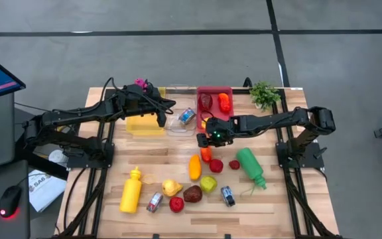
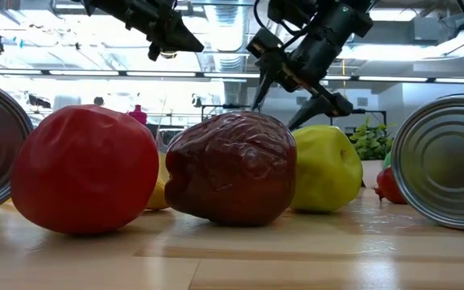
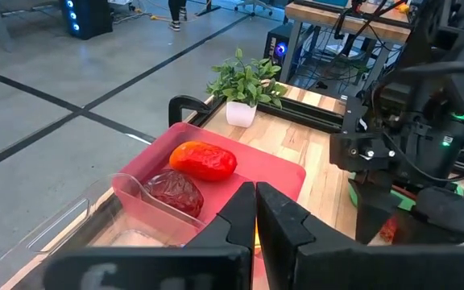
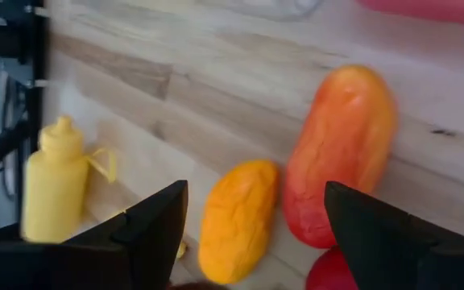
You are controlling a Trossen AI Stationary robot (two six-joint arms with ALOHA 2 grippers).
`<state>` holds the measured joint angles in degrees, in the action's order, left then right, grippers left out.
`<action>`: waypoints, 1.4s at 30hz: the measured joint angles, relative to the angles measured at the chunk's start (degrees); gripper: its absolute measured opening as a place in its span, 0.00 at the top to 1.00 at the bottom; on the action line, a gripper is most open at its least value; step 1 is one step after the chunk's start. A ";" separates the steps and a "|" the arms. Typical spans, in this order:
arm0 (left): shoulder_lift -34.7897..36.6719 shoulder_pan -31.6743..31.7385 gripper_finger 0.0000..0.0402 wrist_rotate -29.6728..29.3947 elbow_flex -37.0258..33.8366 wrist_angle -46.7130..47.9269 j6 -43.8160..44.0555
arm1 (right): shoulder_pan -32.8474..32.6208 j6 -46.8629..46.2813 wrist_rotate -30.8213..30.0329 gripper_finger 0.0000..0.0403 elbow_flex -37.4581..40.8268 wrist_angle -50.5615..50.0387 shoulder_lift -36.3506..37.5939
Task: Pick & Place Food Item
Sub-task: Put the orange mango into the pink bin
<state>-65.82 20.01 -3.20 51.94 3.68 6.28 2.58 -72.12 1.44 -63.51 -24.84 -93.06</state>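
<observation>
**Right gripper over the orange-red food item**

Right gripper (image 1: 206, 141) – fingers spread, empty – hangs over the orange-red food item (image 4: 341, 153), which lies on the table beside the yellow-orange one (image 4: 236, 217), its long axis crossing the finger gap. Left gripper (image 1: 162, 119), pressed together, waits farther off.

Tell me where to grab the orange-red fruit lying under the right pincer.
Take the orange-red fruit across its narrow middle, coming straight down. It lies flat and elongated on the table, and the open right pincer already hangs over it. The orange fruit lies close alongside, so keep one finger clear.
</observation>
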 joint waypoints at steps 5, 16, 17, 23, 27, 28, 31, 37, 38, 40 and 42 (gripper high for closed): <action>0.00 0.00 1.00 -0.01 0.00 -0.01 0.00 | -0.84 0.09 -4.84 0.29 0.00 -4.14 0.00; 0.00 0.00 1.00 -0.33 0.00 -0.05 -0.01 | -2.75 0.06 -14.73 0.29 0.00 -3.89 -0.02; 0.00 0.00 1.00 -0.33 0.00 -0.04 -0.01 | -2.94 -0.18 -15.49 0.29 0.00 -3.74 -0.05; 0.00 0.00 1.00 -0.33 0.00 -0.07 -0.01 | -3.83 -1.23 -16.44 0.29 -0.11 1.61 -4.45; -0.01 0.04 1.00 -0.31 0.00 0.03 -0.01 | -4.51 -1.50 -16.31 0.29 0.02 3.10 -8.26; -0.02 0.19 1.00 -0.28 0.00 0.05 -0.02 | -4.53 -1.85 -16.31 0.29 -0.13 3.28 -8.67; -0.02 0.22 1.00 -0.28 0.00 0.04 -0.01 | -4.62 -2.68 -15.24 0.29 -0.28 3.91 -9.92; -0.02 0.26 1.00 -0.28 0.00 -0.10 -0.01 | -5.06 -3.16 -12.64 0.29 0.00 4.16 -12.13; -0.02 0.26 1.00 -0.26 0.00 -0.08 -0.02 | -5.06 -3.13 -12.68 0.29 -0.08 4.30 -12.19; -0.02 0.26 1.00 -0.26 0.00 -0.06 -0.01 | -5.23 -3.10 -13.05 0.29 -0.03 4.56 -12.22; -0.02 0.26 1.00 -0.24 0.00 -0.04 -0.02 | -5.22 -2.62 -13.21 0.29 -0.02 4.44 -12.15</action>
<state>-65.84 20.27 -3.44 51.94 3.64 6.26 -2.65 -74.74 -11.77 -63.53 -20.40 -105.21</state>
